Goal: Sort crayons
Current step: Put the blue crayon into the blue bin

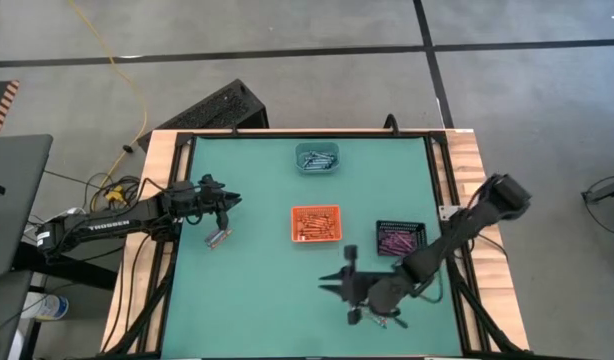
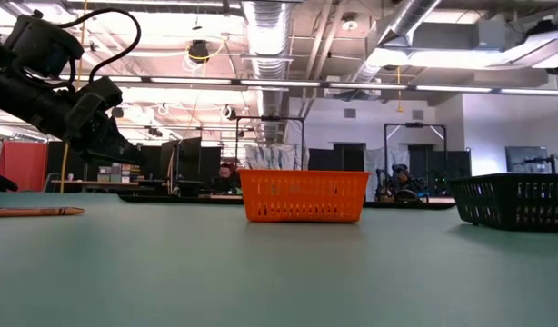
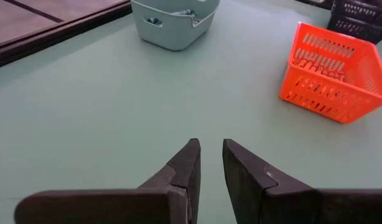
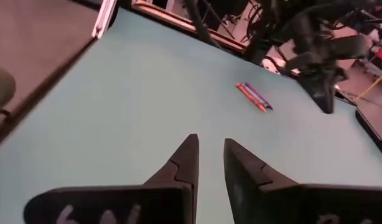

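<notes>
Green mat (image 1: 257,290) spreads bare between the left gripper (image 1: 224,206) near its left edge and the right gripper (image 1: 345,283) toward the front, with wide room between them. Both grippers are empty, fingers a narrow gap apart. Just below the left gripper lie loose crayons (image 1: 219,238), side by side, their long axis slanting toward it; there seem to be two or three. More fill the teal tray (image 1: 317,158), orange tray (image 1: 315,223) and black tray (image 1: 400,238).
</notes>
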`<action>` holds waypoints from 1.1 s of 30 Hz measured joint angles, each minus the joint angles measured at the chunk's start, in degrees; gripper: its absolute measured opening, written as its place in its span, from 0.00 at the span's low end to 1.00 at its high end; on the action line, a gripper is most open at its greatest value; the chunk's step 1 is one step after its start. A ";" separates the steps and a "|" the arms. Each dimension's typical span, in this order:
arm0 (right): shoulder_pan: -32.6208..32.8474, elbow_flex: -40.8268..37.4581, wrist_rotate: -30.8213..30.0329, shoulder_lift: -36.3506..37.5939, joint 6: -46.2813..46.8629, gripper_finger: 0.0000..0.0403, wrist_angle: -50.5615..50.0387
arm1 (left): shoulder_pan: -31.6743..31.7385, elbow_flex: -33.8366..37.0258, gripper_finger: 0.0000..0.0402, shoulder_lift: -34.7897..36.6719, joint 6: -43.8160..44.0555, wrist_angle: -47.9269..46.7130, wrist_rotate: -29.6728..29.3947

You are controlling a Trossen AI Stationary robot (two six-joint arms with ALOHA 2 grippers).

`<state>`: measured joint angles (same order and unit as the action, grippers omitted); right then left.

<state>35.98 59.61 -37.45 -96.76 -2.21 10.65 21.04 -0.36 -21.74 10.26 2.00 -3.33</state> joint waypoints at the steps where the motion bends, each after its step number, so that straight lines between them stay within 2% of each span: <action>1: -0.24 0.00 0.01 -2.05 -1.24 0.18 2.55 | 0.00 -0.02 0.14 0.00 0.67 0.02 0.00; 2: -0.56 0.00 0.03 -3.99 -2.24 0.18 4.82 | 0.00 0.00 0.14 0.00 2.84 0.02 0.17; 4: -1.35 -0.02 1.27 -7.29 -2.85 0.17 8.93 | 0.00 0.00 0.14 0.00 13.08 0.08 2.67; 6: -2.59 -0.07 5.03 -9.42 -2.37 0.17 11.63 | 0.00 0.00 0.14 0.00 24.54 1.28 4.53; 7: -3.24 -0.07 7.13 -10.28 -2.21 0.16 13.02 | 0.00 -0.02 0.14 0.00 27.60 1.67 4.73; 10: -5.00 -0.07 10.20 -12.01 -2.42 0.14 15.40 | -0.08 -1.12 0.14 -0.02 27.53 0.82 10.44; 11: -5.48 -0.07 10.36 -12.25 -2.62 0.14 15.28 | -0.37 -2.36 0.14 -0.12 27.13 0.25 13.66; 13: -6.22 -0.07 10.38 -12.36 -2.97 0.13 14.80 | -1.70 -6.39 0.14 -0.45 27.36 -1.32 16.37; 15: -6.80 -0.03 10.44 -12.30 -2.96 0.13 14.22 | -3.67 -11.78 0.13 -0.67 26.77 -8.17 14.58; 18: -7.27 -0.02 10.47 -12.16 -3.03 0.12 13.08 | -7.23 -20.79 0.10 -3.43 24.95 -25.79 7.05; 20: -7.27 -0.02 10.49 -12.06 -3.22 0.12 13.16 | -9.61 -25.50 0.09 -6.11 26.55 -37.58 2.31; 22: -7.27 -0.02 10.50 -12.04 -3.25 0.12 13.09 | -12.07 -27.96 0.09 -9.35 29.33 -44.75 0.36; 25: -7.25 -0.02 10.67 -12.05 -3.25 0.12 12.97 | -15.51 -28.30 0.09 -14.55 33.02 -48.84 0.64; 33: -7.25 -0.02 10.69 -12.03 -2.52 0.12 11.72 | -19.56 -28.37 0.11 -29.99 36.49 -49.58 1.57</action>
<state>28.73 59.59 -26.76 -108.79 -4.73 22.37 1.48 -28.73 -51.73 46.75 -47.58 -1.76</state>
